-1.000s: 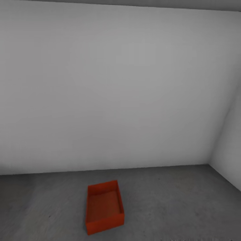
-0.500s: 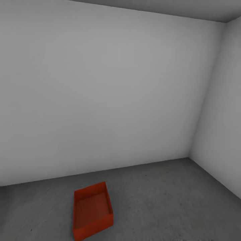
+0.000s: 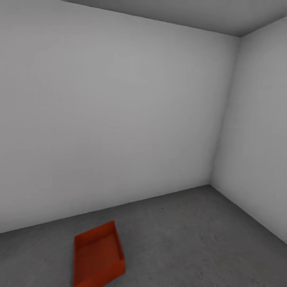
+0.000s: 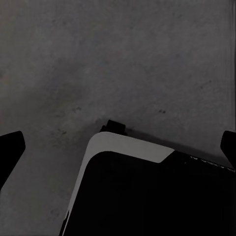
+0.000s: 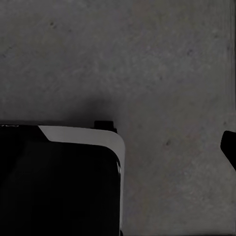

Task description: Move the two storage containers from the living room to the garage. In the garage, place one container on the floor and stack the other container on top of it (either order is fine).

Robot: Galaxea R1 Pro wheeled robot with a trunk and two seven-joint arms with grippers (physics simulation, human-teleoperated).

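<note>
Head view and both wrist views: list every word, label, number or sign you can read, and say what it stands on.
There is no readable text.
The container is plain orange-red, with no label.
The walls and the floor are bare.
Wrist views: the dark robot body over concrete carries no print that can be made out.

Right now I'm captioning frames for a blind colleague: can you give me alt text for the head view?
One orange-red storage container, open-topped and empty, sits on the dark grey concrete floor at the lower left of the picture. Behind it, two plain pale grey walls meet in a corner at the right.
</note>
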